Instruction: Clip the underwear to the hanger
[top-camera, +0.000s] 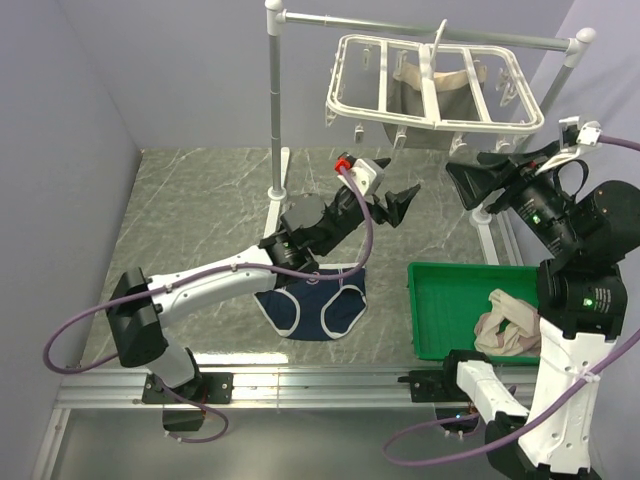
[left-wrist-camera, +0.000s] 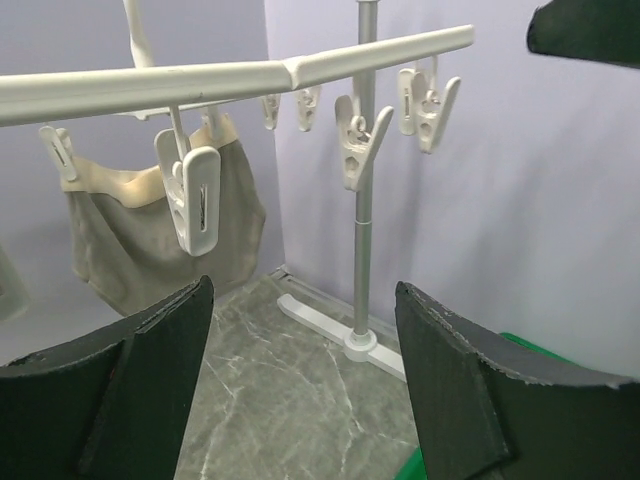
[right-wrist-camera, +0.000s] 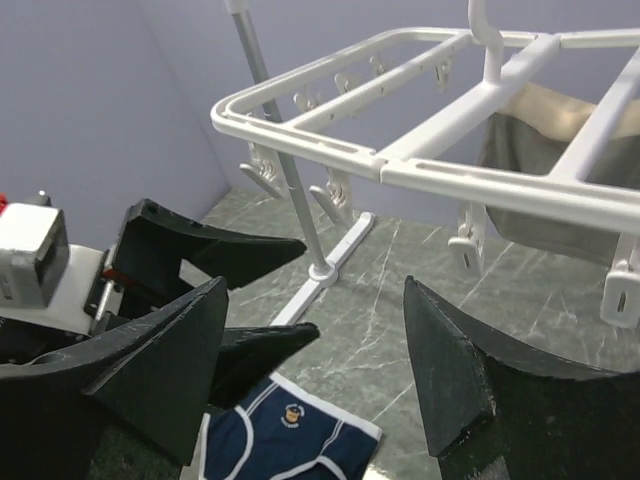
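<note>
The navy blue underwear (top-camera: 310, 305) with white piping lies flat on the table below my left arm. It also shows in the right wrist view (right-wrist-camera: 290, 435), emblem up. The white hanger (top-camera: 432, 85) hangs from the stand's crossbar, with clips (left-wrist-camera: 195, 200) along its edges. My left gripper (top-camera: 395, 205) is open and empty, raised above the table below the hanger's near-left edge (left-wrist-camera: 250, 75). My right gripper (top-camera: 462, 185) is open and empty, raised to the right of the left one and pointing left below the hanger (right-wrist-camera: 400, 165). The left fingers (right-wrist-camera: 230, 245) show in the right wrist view.
An olive-grey garment with a beige band (top-camera: 420, 95) hangs clipped to the hanger. The white pole stand (top-camera: 275, 110) carries the grey crossbar (top-camera: 420, 30). A green bin (top-camera: 440, 300) at the right holds a beige cloth (top-camera: 505, 325).
</note>
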